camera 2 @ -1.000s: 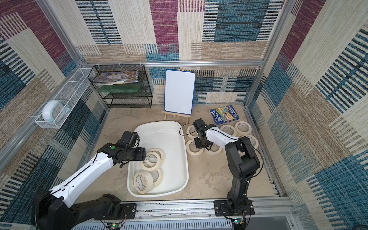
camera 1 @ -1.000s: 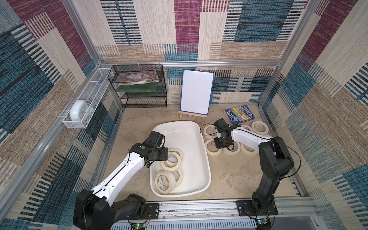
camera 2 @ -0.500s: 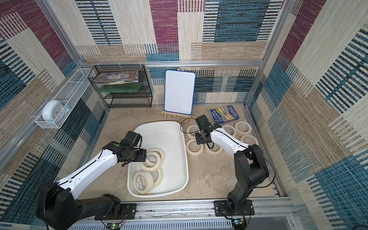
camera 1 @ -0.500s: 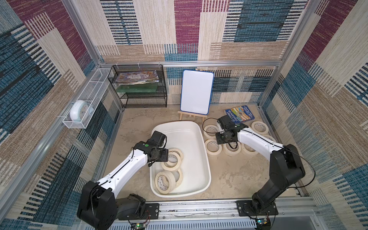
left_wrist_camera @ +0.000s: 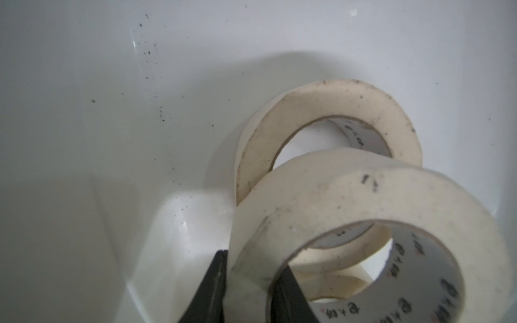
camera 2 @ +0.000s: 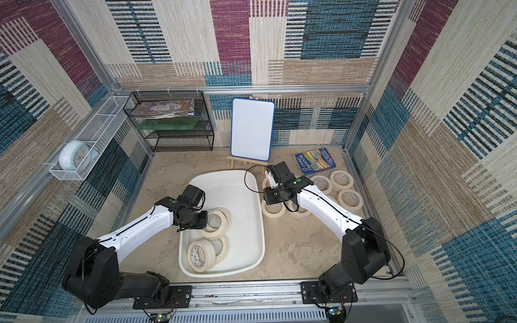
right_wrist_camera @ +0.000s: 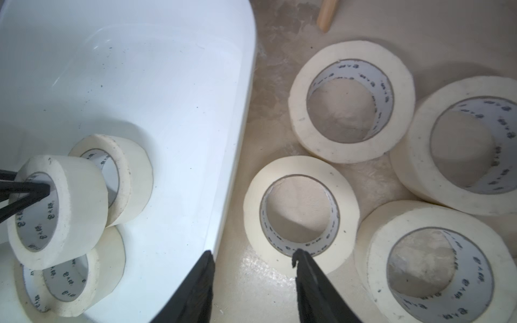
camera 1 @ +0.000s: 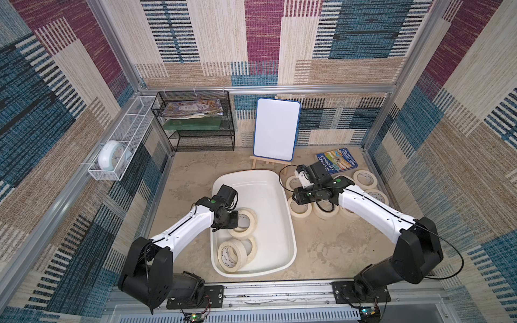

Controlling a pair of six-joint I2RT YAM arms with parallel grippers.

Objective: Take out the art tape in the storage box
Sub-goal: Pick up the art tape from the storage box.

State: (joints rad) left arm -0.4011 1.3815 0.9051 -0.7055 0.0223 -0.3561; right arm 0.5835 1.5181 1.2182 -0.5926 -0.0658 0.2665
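The white storage box sits mid-floor. My left gripper reaches into it and is shut on the wall of one cream art tape roll, one finger inside the core and one outside. More rolls lie in the box near it. My right gripper hangs open and empty just outside the box's right rim, above several rolls on the floor.
A whiteboard on a wooden easel stands behind the box, with a blue book to its right. A black mesh shelf fills the back left corner. A white wire basket with a clock hangs on the left wall.
My left jaws have closed on the wall of the roll in the box. My right jaws have opened beside the rolls on the floor, and that arm has risen clearly.
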